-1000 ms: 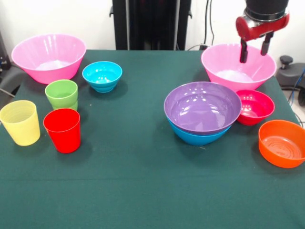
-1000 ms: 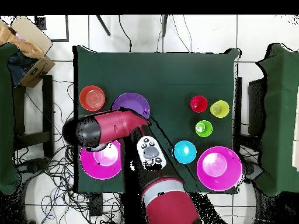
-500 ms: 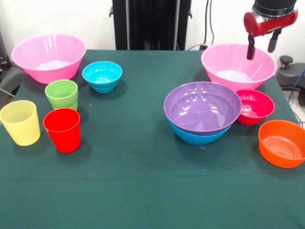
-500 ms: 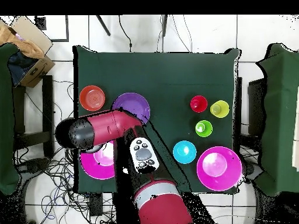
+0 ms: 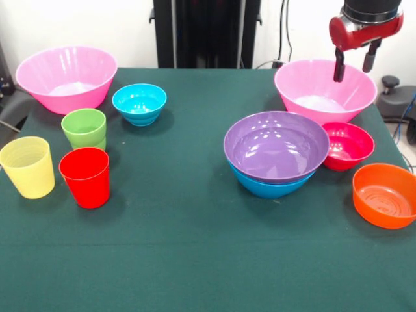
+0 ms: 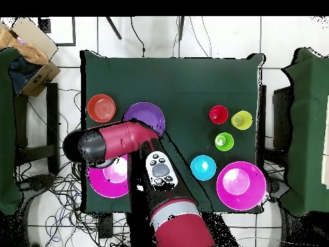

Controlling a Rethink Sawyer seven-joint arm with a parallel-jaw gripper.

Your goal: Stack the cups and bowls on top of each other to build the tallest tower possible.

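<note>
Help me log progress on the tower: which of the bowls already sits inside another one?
The purple bowl. It is nested in the blue bowl, whose rim shows beneath it. Every other bowl, such as the orange bowl, stands alone on the cloth.

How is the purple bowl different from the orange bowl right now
The purple bowl is clearly wider than the orange bowl. The purple one sits nested in a blue bowl; the orange one rests alone on the green tablecloth, nearer the table's edge. Both are glossy, upright and empty.
</note>
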